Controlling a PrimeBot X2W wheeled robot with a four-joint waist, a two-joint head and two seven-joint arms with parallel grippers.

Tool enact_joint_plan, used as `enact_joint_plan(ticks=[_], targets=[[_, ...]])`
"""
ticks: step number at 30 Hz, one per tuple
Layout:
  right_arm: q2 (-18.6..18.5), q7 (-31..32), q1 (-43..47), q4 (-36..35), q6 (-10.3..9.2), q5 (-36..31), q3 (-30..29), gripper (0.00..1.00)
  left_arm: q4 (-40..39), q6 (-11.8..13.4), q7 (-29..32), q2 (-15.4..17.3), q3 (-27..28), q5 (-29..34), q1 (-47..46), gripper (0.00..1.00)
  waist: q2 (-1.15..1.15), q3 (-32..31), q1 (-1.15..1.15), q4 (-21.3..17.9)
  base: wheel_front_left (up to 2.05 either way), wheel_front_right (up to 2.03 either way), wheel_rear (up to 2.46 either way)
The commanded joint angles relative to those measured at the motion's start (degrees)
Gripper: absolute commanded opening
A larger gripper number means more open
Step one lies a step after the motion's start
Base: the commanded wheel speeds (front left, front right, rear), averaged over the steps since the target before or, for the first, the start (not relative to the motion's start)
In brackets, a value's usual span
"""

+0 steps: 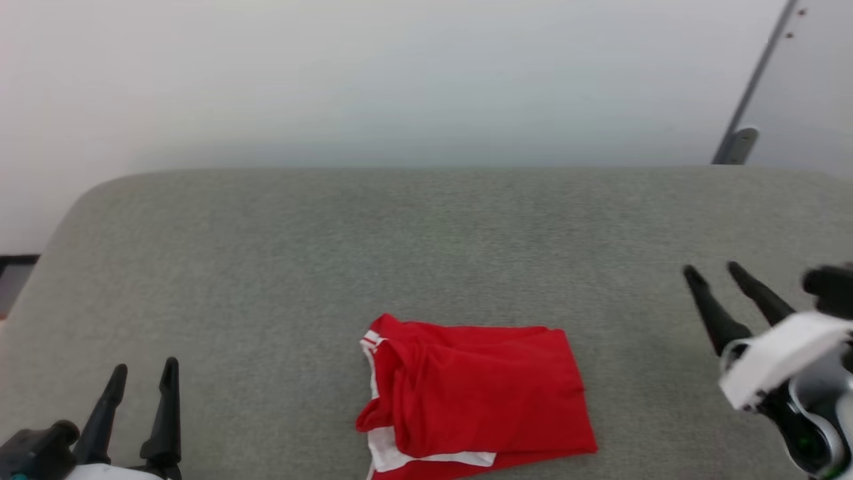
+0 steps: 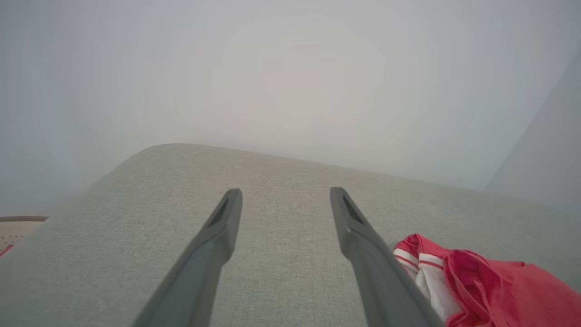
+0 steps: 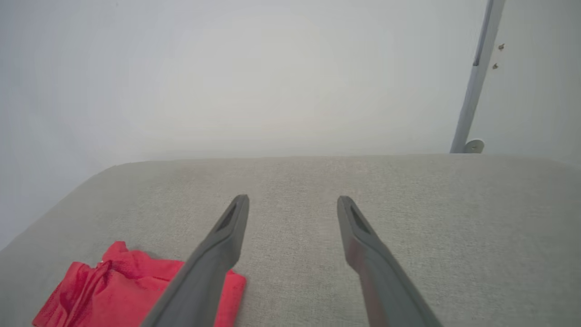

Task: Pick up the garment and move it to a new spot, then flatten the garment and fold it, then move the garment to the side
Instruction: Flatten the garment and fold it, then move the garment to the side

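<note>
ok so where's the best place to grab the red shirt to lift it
Probably the garment's left edge, where the red and white cloth bunches into raised folds that a finger can get under. The open left gripper is on that side, so come in low from the left. The right side lies flatter on the grey cushion and looks harder to pinch.

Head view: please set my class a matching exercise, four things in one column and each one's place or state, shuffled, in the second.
Column A
1. garment
2. left gripper
3. right gripper
4. grey pole

Column B
a. upper right corner, slanted
b. lower left, open, empty
c. bottom centre, red, roughly folded
d. right edge, open, tilted leftward

Pairs: 1-c, 2-b, 3-d, 4-a
</note>
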Motion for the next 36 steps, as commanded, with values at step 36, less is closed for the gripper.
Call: enact_joint_plan(ticks=[36], targets=[[1.17, -7.03, 8.76, 2.43, -0.1, -0.94, -3.29, 1.0, 0.54, -0.54, 0.05, -0.09, 1.72, 1.13, 1.39, 1.0, 0.0, -0.48, 0.0, 0.07, 0.0, 0.0, 0.0]])
